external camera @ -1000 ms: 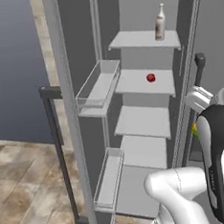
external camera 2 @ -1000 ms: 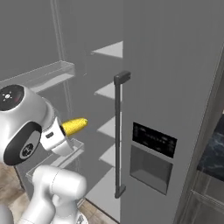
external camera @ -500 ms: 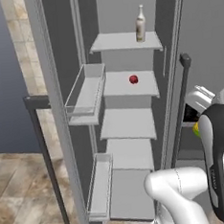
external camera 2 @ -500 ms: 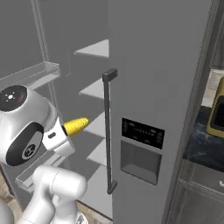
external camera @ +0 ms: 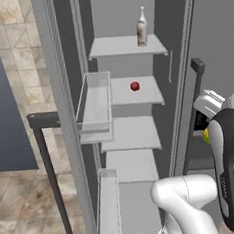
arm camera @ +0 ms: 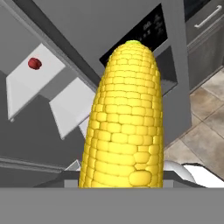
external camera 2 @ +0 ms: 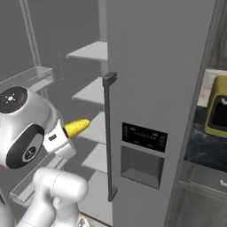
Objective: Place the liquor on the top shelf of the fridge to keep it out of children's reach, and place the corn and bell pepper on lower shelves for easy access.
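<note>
Corn [arm camera: 124, 122] bumpy, glossy; fridge [external camera 2: 159, 88] matt grey; shelves smooth white.

The fridge [external camera: 130, 17] stood open, two lowest shelves [external camera: 130, 133] bare, while the liquor [external camera: 141, 27], bell pepper [external camera: 135, 86] and door bins [external camera: 95, 108] crowded the upper-left approach.

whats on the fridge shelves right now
The liquor stands on the top shelf; the bell pepper sits on the shelf below. The lower shelves look bare, though their right edges are hidden behind the fridge door.
</note>
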